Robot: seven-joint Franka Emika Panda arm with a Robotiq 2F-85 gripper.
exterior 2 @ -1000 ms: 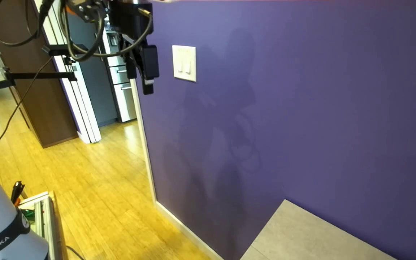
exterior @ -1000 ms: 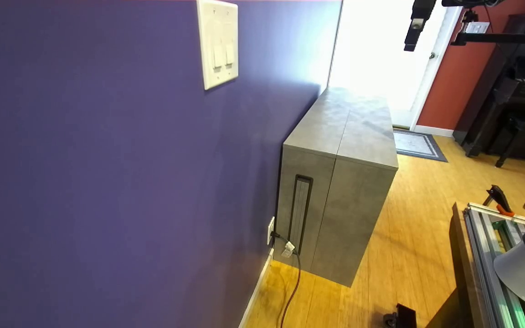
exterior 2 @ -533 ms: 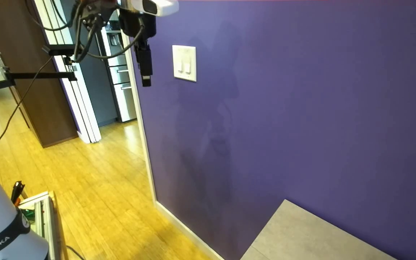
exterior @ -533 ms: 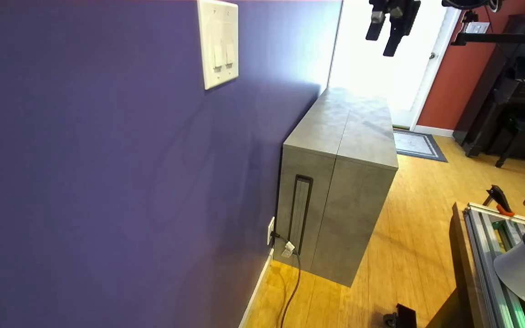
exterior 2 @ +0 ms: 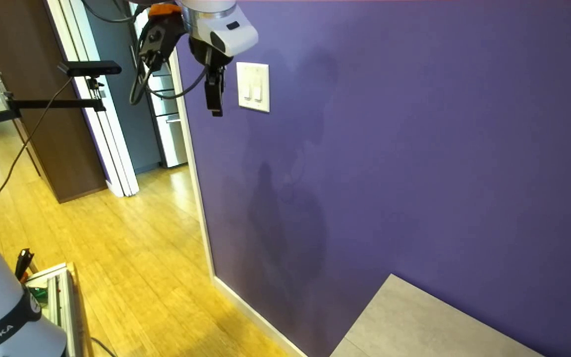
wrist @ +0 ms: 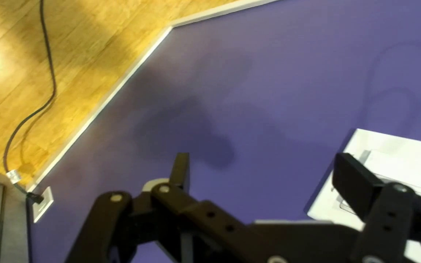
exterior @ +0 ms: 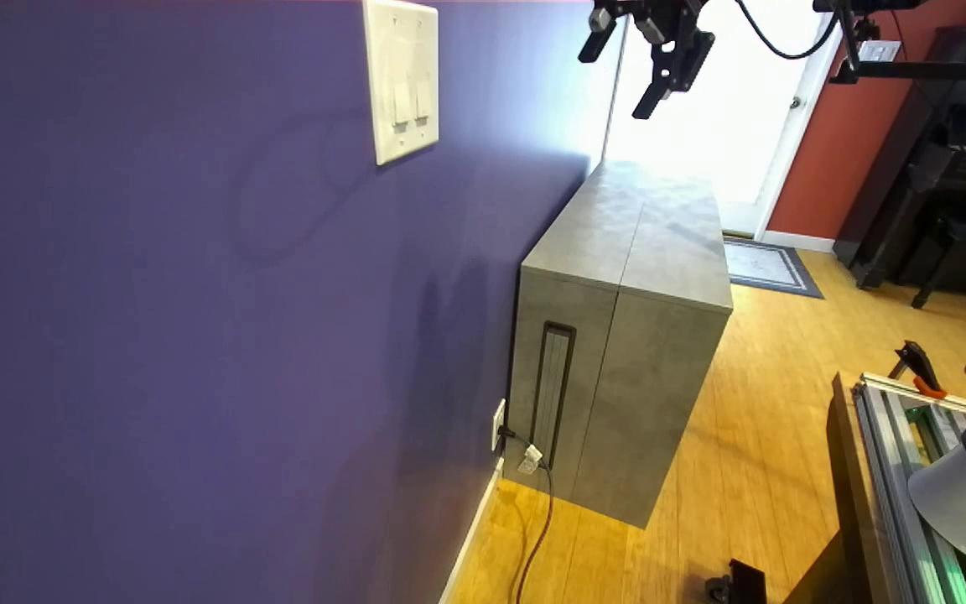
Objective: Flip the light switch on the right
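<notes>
A white wall plate (exterior: pixel 388 75) with two toggles is on the purple wall; the plate also shows in an exterior view (exterior 2: pixel 242 74). The right-hand light switch (exterior: pixel 423 98) is the right toggle of the pair, and it also shows in an exterior view (exterior 2: pixel 257 92). My gripper (exterior: pixel 617 84) is open and empty, pointing down, apart from the plate. In an exterior view the gripper (exterior 2: pixel 214 109) appears just left of the plate. In the wrist view the gripper (wrist: pixel 262 162) has its fingers wide apart; one finger overlaps the plate (wrist: pixel 327 204) and partly hides the right-hand switch (wrist: pixel 347 206).
A grey cabinet (exterior: pixel 625 243) stands against the wall below. A wall outlet (exterior: pixel 498 424) with a plugged-in cord is low beside it. A camera (exterior 2: pixel 89 68) sits on a bar bracket behind the arm. The arm's base stands on a metal-framed bench (exterior: pixel 885 470).
My gripper has moved toward the wall and turned, so both spread fingers now show in an exterior view where only one showed before. The switch plate looks the same.
</notes>
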